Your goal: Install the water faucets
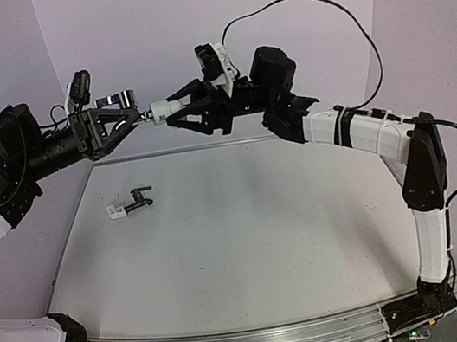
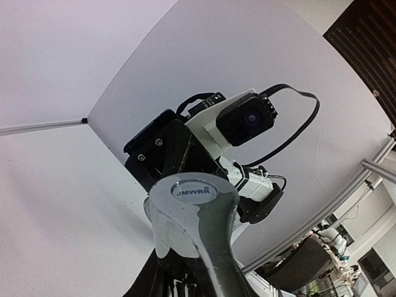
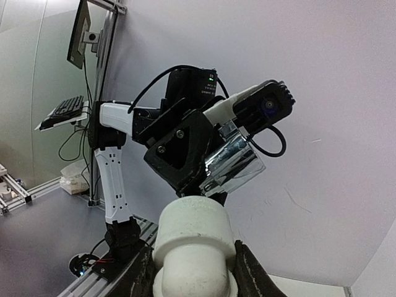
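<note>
Reaching toward each other above the far edge of the counter [image 1: 250, 246], the two arms meet tip to tip in the top view. The left fingers [image 1: 134, 118] are clamped narrow on the silver faucet [image 1: 117, 97]. Its shiny lever stands just above them, and its end pokes out past their tips toward the right fingers [image 1: 176, 117]. Those are closed partway around a white fitting [image 1: 167, 107], held end-on against the faucet's protruding end. Whether the two parts are threaded together or only touching cannot be told. The dark faucet [image 1: 138, 199] lies on the counter below and nearer than the left fingers, well apart from both pairs. A second white fitting [image 1: 117, 211] sits at its left end.

From the left wrist, the silver faucet [image 2: 193, 213] fills the lower middle. Its rounded lever top is stamped with letters, and it rises from where the left fingers grip it at the bottom edge. Beyond it sits the right wrist camera [image 2: 247, 117] on its black mount.

From the right wrist, the white fitting [image 3: 192, 244] bulks in the foreground, with the right fingers [image 3: 247, 275] dark on either side of it. Straight past their tips the silver faucet [image 3: 234, 164] gleams in the left fingers [image 3: 189, 170], beneath the left wrist camera [image 3: 266, 105].
</note>
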